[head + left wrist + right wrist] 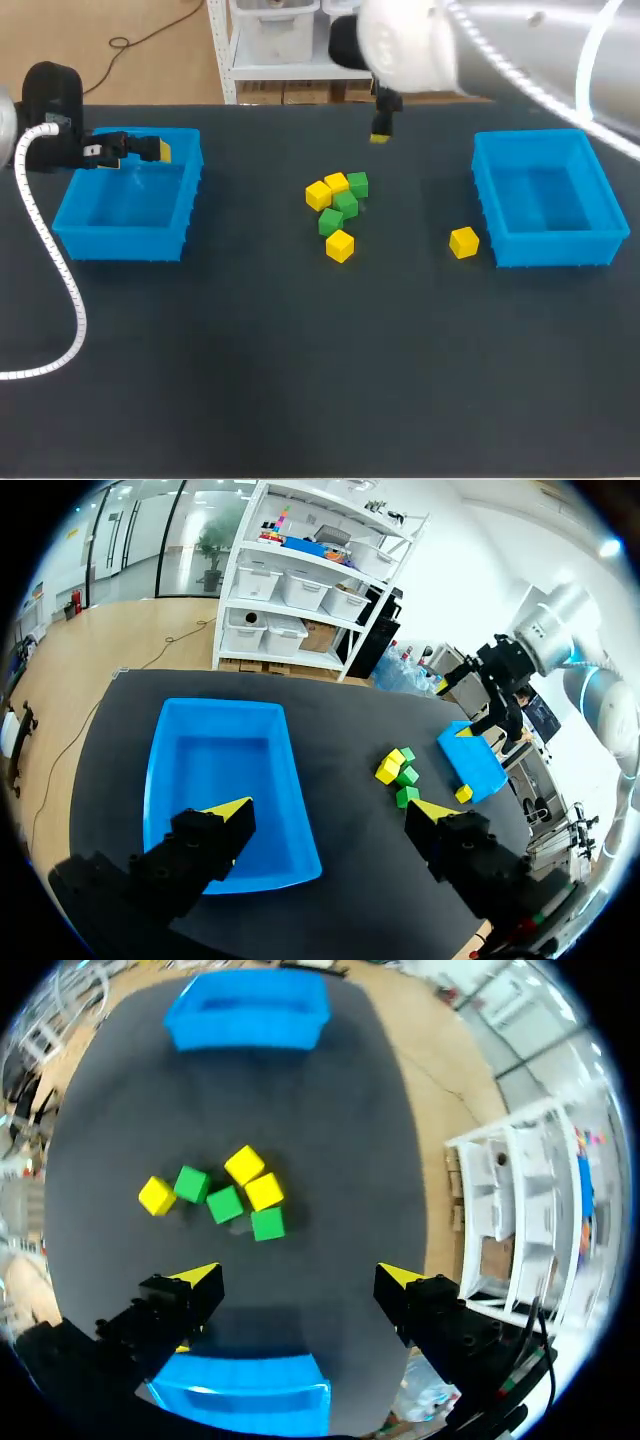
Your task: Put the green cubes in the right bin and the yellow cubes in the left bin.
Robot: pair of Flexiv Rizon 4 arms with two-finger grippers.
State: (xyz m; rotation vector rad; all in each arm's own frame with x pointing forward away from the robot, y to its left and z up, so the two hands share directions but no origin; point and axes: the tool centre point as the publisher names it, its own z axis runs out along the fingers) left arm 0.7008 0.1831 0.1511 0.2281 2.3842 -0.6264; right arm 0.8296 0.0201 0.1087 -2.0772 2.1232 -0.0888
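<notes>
Left bin: empty, at the left end of the counter. Left arm sits over the bin's far rim, left jaws spread wide with nothing between them, and the wrist view looks down onto bare blue floor. That reads as the drop spot for yellows, but nothing is in hand. Mid-counter there's a tight cluster of six: three yellow cubes and three green cubes. Most are touching or nearly so, and the nearest yellow stands a little apart. They're small, plain, sharp-edged blocks lying flat, several turned off-square to the bins, and the two colours are easy to tell apart. Packing is the catch: the inner greens have neighbours against their sides, so the outer cubes look like the easier first picks. Right arm comes in from the right, and the right jaws hang above the counter just behind the cluster, spread and empty. They look staged for a descent onto it. Lone yellow cube sits just beside the right bin, outside it at the near corner on the cluster side, so it's at the wrong bin for its colour. Right bin: empty. My read: sorting not begun, all seven cubes are on the counter.
</notes>
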